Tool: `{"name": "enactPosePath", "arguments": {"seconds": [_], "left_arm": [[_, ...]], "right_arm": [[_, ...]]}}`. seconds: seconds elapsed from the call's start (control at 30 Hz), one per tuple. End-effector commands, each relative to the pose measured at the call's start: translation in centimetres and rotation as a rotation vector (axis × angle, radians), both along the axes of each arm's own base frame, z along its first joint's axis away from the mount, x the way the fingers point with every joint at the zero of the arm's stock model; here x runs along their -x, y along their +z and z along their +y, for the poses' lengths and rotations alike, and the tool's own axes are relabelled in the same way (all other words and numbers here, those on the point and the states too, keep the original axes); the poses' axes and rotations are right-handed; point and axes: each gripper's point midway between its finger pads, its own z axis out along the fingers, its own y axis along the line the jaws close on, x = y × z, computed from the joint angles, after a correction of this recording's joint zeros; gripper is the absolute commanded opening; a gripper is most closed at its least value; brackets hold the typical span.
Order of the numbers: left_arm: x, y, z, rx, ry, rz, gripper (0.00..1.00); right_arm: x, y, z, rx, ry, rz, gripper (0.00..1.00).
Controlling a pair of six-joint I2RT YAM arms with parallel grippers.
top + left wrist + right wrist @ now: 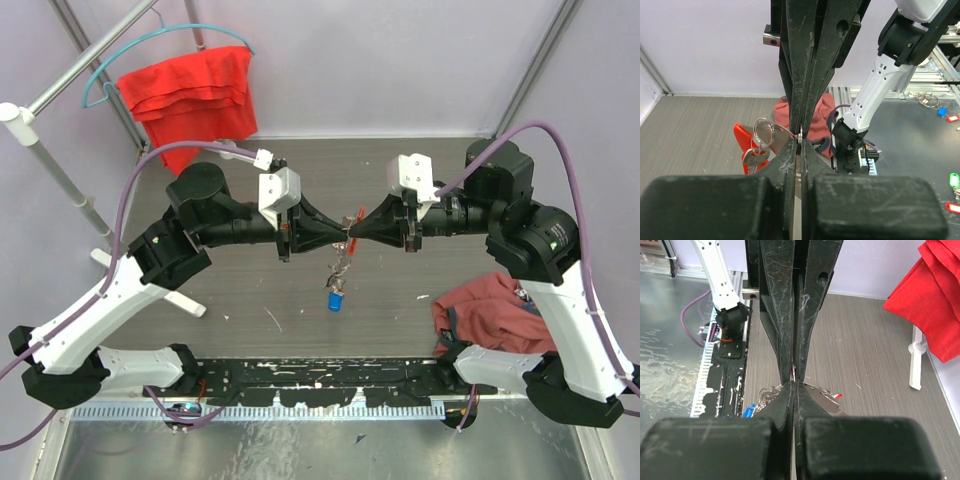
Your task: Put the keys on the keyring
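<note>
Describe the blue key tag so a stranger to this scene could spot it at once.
Find the table, where the left gripper and right gripper meet tip to tip at its middle. A bunch of keys trails from that point toward the arm bases, with the blue tag at its end. It is the only blue piece among silver metal.

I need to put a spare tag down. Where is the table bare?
Bare: the far table strip behind left gripper and right gripper, to the back wall; and the near patch between the blue tag, maroon cloth and black rail. Crowded: centre, where both meet at the keys.
</note>
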Motion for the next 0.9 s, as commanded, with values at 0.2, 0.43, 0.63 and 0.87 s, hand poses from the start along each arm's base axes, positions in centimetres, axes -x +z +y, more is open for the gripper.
{"name": "enactPosePath", "arguments": {"seconds": [0.2, 0.43, 0.63, 0.87], "left_arm": [[0.1, 2.5, 0.2, 0.054, 0.014, -0.034, 0.0], [-1.0, 1.3, 0.8, 0.011, 0.085, -0.042, 0.0], [-1.8, 0.5, 2.2, -0.045, 0.156, -0.093, 0.0], [-2.6, 0.3, 4.2, -0.074, 0.245, -0.162, 0.0]], "right_arm": [[0.8, 2.3, 0.0, -0.08, 0.026, -0.078, 0.01], [0.5, 3.2, -0.9, -0.139, -0.056, -0.135, 0.5], [-1.9, 4.3, -3.3, -0.261, -0.315, -0.133, 0.61], [-8.2, 0.3, -5.6, -0.264, -0.735, 0.142, 0.61]]}}
